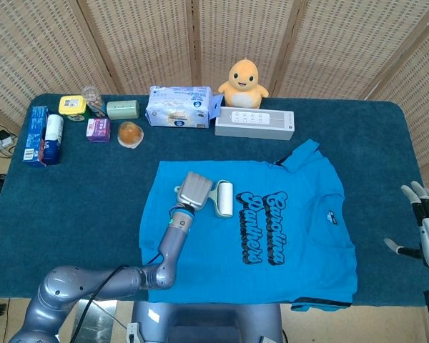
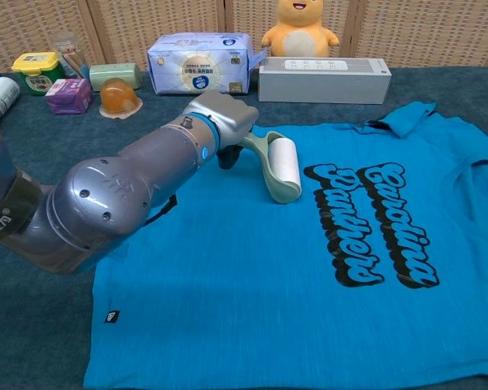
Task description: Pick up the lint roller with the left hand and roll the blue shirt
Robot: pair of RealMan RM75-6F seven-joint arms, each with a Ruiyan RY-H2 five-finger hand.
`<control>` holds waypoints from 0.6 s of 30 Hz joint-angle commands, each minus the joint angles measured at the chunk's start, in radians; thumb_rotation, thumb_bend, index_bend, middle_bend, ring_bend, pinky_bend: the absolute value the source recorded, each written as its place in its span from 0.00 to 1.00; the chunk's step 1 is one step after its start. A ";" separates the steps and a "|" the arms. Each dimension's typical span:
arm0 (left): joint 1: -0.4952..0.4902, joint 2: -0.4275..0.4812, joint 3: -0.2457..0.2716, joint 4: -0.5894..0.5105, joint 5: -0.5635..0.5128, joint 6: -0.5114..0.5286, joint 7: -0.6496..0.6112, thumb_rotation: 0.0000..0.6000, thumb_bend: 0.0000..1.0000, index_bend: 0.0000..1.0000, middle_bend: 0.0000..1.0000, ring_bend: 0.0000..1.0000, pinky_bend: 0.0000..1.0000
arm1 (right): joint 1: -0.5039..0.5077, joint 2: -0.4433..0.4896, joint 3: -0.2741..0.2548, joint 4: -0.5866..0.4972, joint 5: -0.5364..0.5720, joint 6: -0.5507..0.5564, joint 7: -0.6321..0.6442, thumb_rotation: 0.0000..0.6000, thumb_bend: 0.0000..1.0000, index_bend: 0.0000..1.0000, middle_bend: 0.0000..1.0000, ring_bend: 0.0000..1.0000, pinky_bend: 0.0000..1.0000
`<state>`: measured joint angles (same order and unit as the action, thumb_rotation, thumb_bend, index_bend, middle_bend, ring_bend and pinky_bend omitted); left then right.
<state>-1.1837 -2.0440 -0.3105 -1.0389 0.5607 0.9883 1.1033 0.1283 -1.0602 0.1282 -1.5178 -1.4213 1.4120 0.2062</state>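
Observation:
The blue shirt (image 1: 272, 243) (image 2: 293, 268) with black lettering lies flat on the dark blue table. My left hand (image 1: 196, 190) (image 2: 225, 120) grips the pale green handle of the lint roller (image 1: 224, 198) (image 2: 285, 166). The white roll rests on the shirt's left half, just left of the lettering. My right hand (image 1: 427, 227) hovers at the table's right edge with fingers spread, holding nothing; it shows only in the head view.
Along the back edge stand a tissue pack (image 1: 177, 106), a yellow plush duck (image 1: 244, 81), a white box (image 1: 254, 123), and small jars and boxes (image 1: 93, 118) at the back left. A blue carton (image 1: 36, 134) lies at the far left.

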 commanded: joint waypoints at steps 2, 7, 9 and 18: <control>-0.015 -0.020 -0.012 0.023 -0.007 -0.003 0.006 1.00 0.70 0.86 1.00 0.80 0.99 | 0.001 -0.001 0.000 0.001 0.000 -0.001 -0.001 1.00 0.00 0.06 0.00 0.00 0.00; -0.029 -0.043 -0.031 0.053 -0.024 -0.014 0.010 1.00 0.70 0.86 1.00 0.80 0.99 | 0.002 -0.002 0.000 0.002 0.003 -0.006 -0.004 1.00 0.00 0.06 0.00 0.00 0.00; -0.036 -0.052 -0.040 0.067 -0.032 -0.020 0.012 1.00 0.70 0.86 1.00 0.80 0.99 | 0.002 -0.003 0.000 0.003 0.003 -0.006 -0.005 1.00 0.00 0.06 0.00 0.00 0.00; -0.071 -0.087 -0.065 0.118 -0.045 -0.040 0.026 1.00 0.70 0.86 1.00 0.80 0.99 | 0.004 -0.004 0.001 0.004 0.008 -0.010 -0.008 1.00 0.00 0.06 0.00 0.00 0.00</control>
<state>-1.2525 -2.1285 -0.3730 -0.9232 0.5159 0.9494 1.1281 0.1315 -1.0640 0.1288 -1.5145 -1.4134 1.4030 0.1980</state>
